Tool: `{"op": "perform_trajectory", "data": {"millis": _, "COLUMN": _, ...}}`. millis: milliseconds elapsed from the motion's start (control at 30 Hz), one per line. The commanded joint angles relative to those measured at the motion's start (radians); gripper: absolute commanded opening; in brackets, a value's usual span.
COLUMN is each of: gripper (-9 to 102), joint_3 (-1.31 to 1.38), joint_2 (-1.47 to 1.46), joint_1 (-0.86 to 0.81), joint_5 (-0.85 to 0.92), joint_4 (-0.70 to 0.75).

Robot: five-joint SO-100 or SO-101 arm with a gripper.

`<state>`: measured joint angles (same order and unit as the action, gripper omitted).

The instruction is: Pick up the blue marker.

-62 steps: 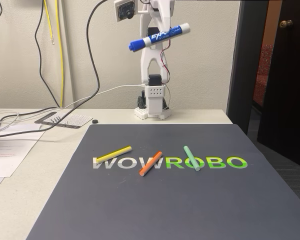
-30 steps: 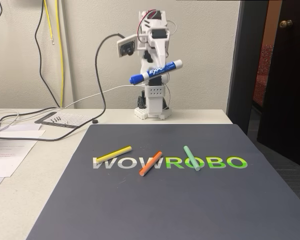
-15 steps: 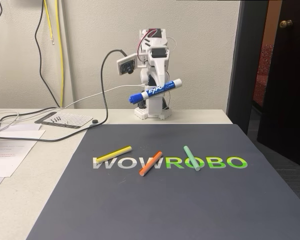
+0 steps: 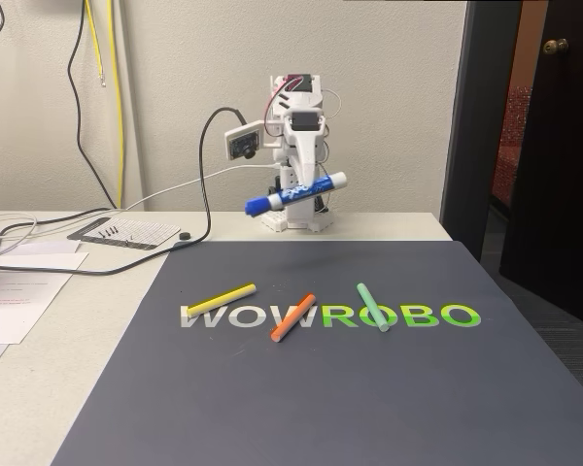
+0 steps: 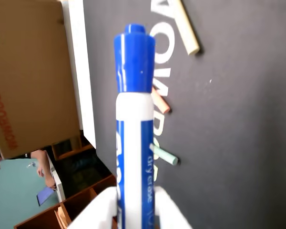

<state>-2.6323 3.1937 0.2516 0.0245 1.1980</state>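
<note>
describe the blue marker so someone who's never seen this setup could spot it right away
Find the white robot arm at the back of the table, behind the dark mat. The blue marker is held crosswise in its claw, above the table, cap end lower. Unlike the thin yellow stick, orange stick and green stick on the mat, it is fat, white-barrelled and blue-capped.

In the wrist view, the blue marker (image 5: 133,143) is running off the bottom edge and covering parts of the orange stick (image 5: 161,102) and green stick (image 5: 164,156); the yellow stick (image 5: 187,29) is being cropped at the top.
</note>
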Motion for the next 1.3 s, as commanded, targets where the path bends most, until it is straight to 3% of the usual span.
{"op": "perform_trajectory", "data": {"millis": 0, "gripper": 0, "joint_3": -0.009, "joint_2": 0.032, "joint_1": -0.011, "joint_5": 0.012, "joint_4": 0.003}}
{"op": "perform_trajectory", "data": {"millis": 1267, "gripper": 0, "joint_3": -0.011, "joint_2": 0.114, "joint_1": -0.031, "joint_5": -0.04, "joint_4": 0.002}}
